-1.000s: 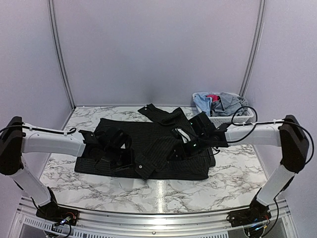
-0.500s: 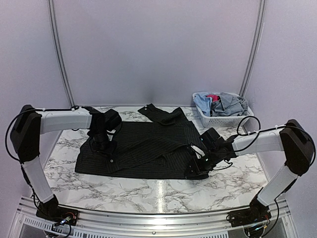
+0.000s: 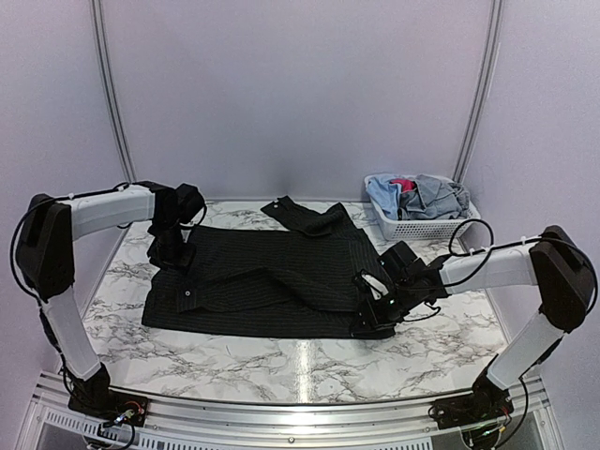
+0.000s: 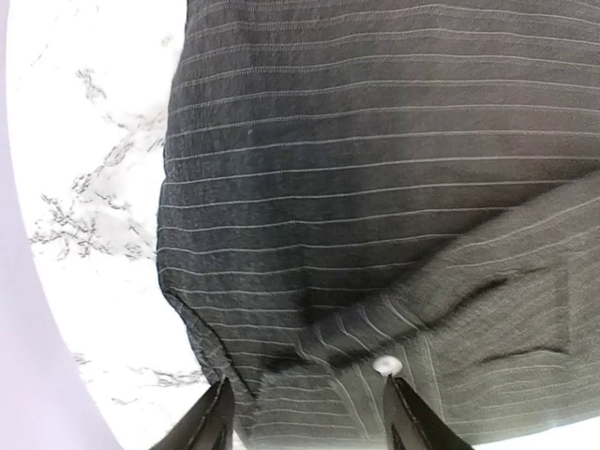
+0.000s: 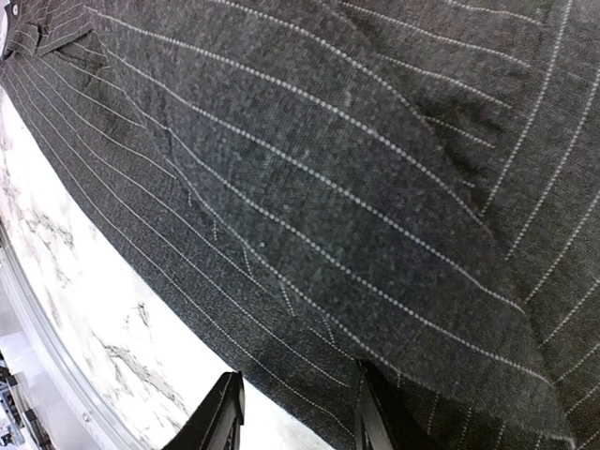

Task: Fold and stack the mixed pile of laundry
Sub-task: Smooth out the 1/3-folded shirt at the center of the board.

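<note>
The pinstriped shirt (image 3: 272, 277) lies flat on the table (image 3: 234, 361) for folding, left pincer (image 4: 309, 427) released above its left edge, right pincer (image 5: 295, 412) unclenched at its near-right hem.

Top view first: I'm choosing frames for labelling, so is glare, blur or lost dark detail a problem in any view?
Top view: glare on the marble table at its near edge; the black shirt goes nearly flat, stripes faint. Left wrist view: sharp, stripes and white button crisp, table edge looks bowed. Right wrist view: weave sharp, evenly lit.
</note>
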`<action>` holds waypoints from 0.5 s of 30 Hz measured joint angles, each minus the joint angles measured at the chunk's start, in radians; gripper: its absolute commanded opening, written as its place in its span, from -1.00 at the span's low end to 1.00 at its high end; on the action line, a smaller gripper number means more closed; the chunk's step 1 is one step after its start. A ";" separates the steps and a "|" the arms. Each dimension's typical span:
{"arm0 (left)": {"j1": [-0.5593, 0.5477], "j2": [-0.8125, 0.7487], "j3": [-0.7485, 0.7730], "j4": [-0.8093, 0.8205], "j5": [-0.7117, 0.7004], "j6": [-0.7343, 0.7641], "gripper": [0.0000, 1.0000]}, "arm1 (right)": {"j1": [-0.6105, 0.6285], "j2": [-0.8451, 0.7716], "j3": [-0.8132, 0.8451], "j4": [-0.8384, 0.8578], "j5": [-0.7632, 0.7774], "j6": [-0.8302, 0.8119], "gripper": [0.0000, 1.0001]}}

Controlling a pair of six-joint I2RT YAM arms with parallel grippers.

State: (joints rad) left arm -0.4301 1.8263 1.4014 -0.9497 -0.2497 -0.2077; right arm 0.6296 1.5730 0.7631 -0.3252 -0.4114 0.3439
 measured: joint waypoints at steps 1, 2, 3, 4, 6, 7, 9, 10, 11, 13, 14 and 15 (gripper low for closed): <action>0.000 -0.033 -0.020 0.018 0.020 -0.012 0.15 | 0.000 -0.002 0.000 -0.001 -0.002 0.000 -0.21; 0.002 -0.076 -0.050 0.042 0.048 -0.025 0.14 | 0.000 -0.005 0.000 -0.003 -0.002 0.000 -0.21; 0.003 -0.116 -0.082 0.063 0.073 -0.041 0.14 | -0.001 -0.008 0.001 -0.007 -0.002 0.000 -0.21; 0.006 -0.182 -0.144 0.101 0.111 -0.070 0.13 | -0.002 -0.014 0.004 -0.014 -0.002 0.000 -0.21; 0.008 -0.280 -0.245 0.148 0.171 -0.124 0.09 | -0.003 -0.028 0.013 -0.027 0.000 -0.001 -0.21; 0.010 -0.324 -0.299 0.171 0.198 -0.155 0.09 | -0.003 -0.037 0.021 -0.036 0.002 -0.001 -0.21; 0.013 -0.373 -0.384 0.211 0.239 -0.210 0.09 | -0.004 -0.056 0.040 -0.047 0.004 -0.002 -0.21; 0.014 -0.386 -0.419 0.232 0.253 -0.239 0.10 | -0.004 -0.065 0.047 -0.049 0.006 -0.002 -0.21; 0.017 -0.394 -0.455 0.256 0.270 -0.266 0.10 | -0.005 -0.075 0.057 -0.053 0.010 -0.003 -0.21; 0.024 -0.402 -0.518 0.300 0.295 -0.319 0.10 | -0.005 -0.089 0.070 -0.056 0.015 -0.005 -0.21; 0.031 -0.407 -0.546 0.323 0.303 -0.345 0.10 | -0.005 -0.092 0.072 -0.057 0.018 -0.005 -0.21; 0.037 -0.409 -0.562 0.338 0.311 -0.362 0.10 | -0.005 -0.093 0.072 -0.058 0.020 -0.005 -0.22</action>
State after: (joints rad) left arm -0.3931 1.4178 0.8391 -0.6117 0.0616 -0.5697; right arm 0.6243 1.4803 0.8356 -0.3832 -0.3916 0.3386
